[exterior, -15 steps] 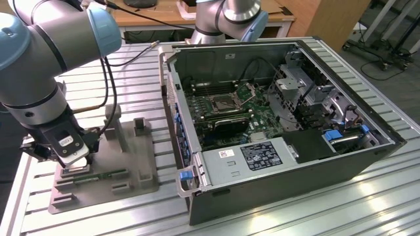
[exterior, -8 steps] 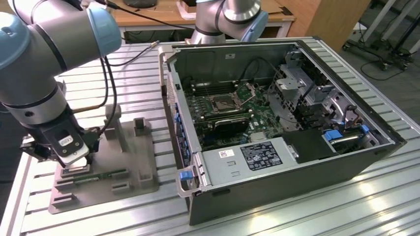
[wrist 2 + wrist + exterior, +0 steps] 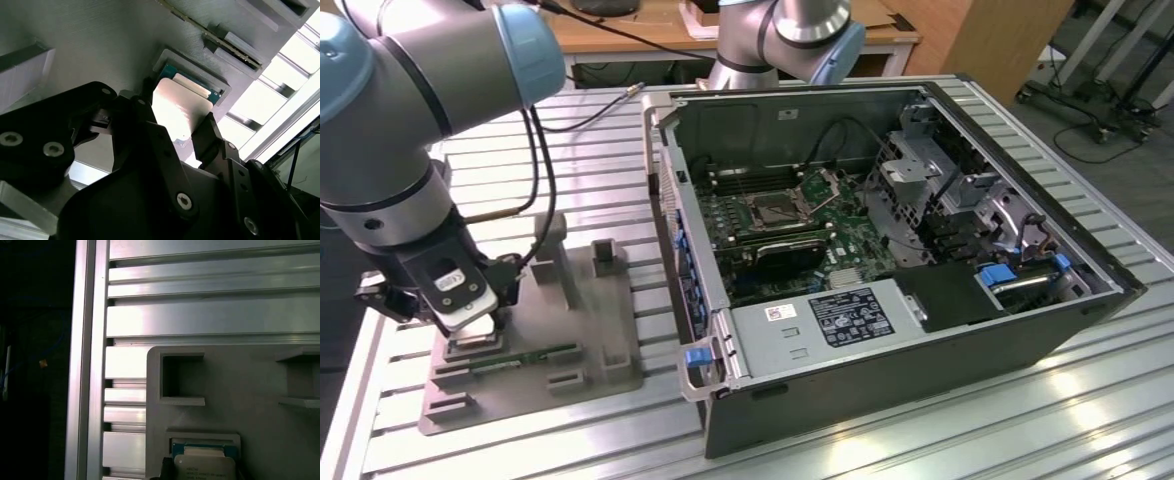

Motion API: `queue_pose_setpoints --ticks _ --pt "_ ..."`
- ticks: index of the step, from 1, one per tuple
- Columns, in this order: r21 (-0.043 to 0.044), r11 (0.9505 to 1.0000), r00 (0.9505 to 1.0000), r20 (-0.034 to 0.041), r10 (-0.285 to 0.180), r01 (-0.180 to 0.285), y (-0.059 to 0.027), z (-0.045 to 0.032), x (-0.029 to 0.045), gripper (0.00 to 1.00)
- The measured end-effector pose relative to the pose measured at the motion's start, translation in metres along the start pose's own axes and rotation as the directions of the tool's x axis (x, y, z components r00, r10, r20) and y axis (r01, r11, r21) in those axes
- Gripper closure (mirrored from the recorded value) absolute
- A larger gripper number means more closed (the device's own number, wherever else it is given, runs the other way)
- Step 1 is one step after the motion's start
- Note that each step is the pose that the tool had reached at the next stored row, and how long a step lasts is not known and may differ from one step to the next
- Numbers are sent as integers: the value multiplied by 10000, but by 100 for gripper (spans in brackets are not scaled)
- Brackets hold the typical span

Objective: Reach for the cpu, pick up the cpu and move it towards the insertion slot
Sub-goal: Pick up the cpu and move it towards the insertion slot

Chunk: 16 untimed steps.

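Cpu (image 3: 184, 102) sits in grey tray (image 3: 100, 45) recess, hand (image 3: 178, 114) right above it.

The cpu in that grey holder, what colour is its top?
Shiny silver-grey, with a thin teal edge; the cpu shows best in the second wrist view.

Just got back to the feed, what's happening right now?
The arm's black gripper is down over the silver-topped square cpu, which sits in its recess in the grey moulded tray at the exterior view's left. The silvery-framed insertion slot lies apart, inside the open dark computer case.
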<state>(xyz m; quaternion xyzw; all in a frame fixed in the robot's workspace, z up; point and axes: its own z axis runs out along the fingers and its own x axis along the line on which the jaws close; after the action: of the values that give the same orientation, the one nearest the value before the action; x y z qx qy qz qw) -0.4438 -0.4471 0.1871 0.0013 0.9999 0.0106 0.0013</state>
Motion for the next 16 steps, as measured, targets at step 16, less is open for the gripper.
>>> queue_pose_setpoints --ticks 16 --pt "10 10000 10000 12 0 0 1 -45 1 45"
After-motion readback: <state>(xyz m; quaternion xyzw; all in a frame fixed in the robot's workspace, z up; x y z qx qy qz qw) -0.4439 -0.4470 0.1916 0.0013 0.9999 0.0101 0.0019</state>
